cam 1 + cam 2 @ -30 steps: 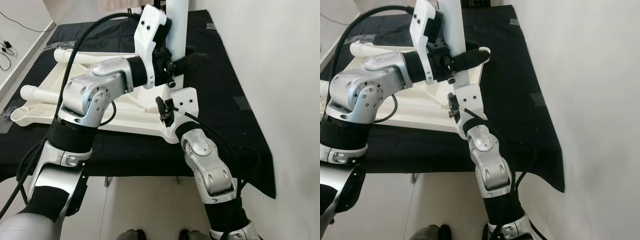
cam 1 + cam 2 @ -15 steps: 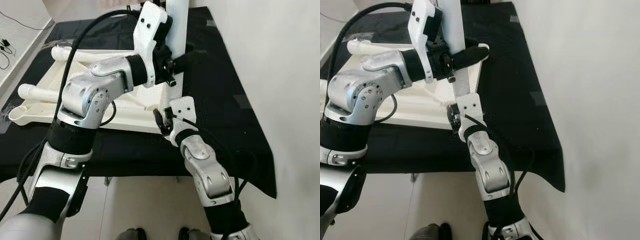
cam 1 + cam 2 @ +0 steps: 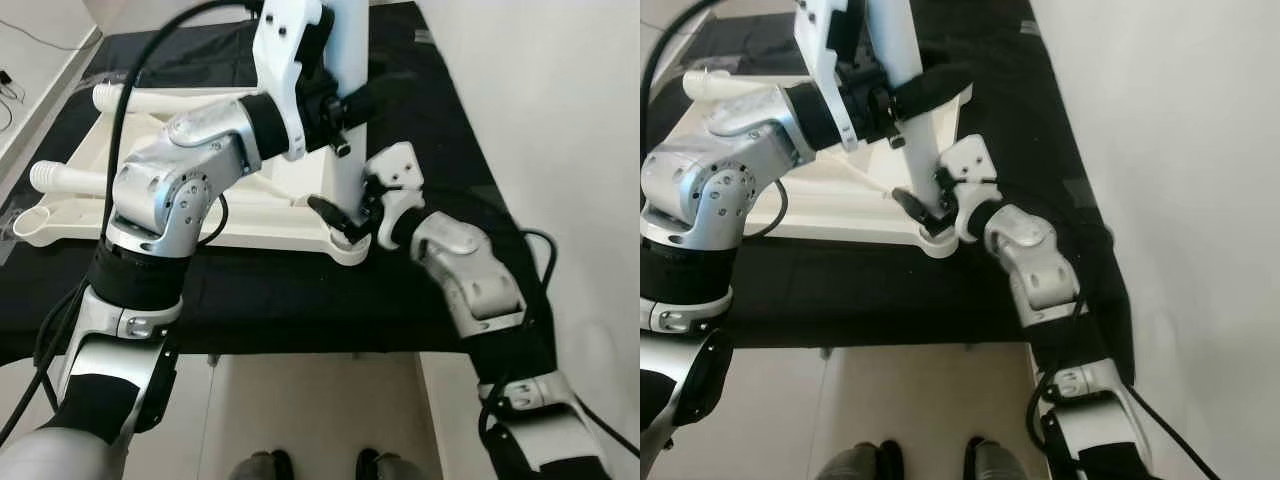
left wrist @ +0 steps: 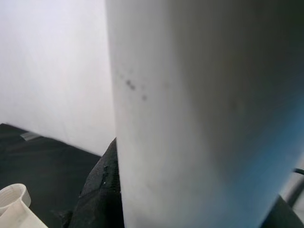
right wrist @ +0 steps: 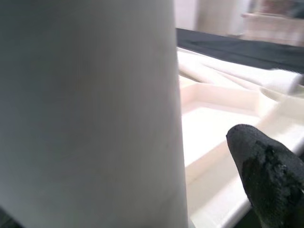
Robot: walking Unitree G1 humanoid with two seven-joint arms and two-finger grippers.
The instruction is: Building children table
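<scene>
A: Why does the left gripper (image 3: 345, 105) clamp the leg (image 3: 345, 60)?

B: To hold it upright in the tabletop (image 3: 250, 215)'s near right corner socket, while the right gripper (image 3: 340, 215), fingers apart, moves in around its base.

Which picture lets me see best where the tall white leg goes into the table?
The right eye view: the leg runs down to the corner socket of the upturned tabletop, left claw gripping it higher up, right claw at its base. The left eye view shows much the same. Both wrist views show just a blurry close-up of it.
</scene>
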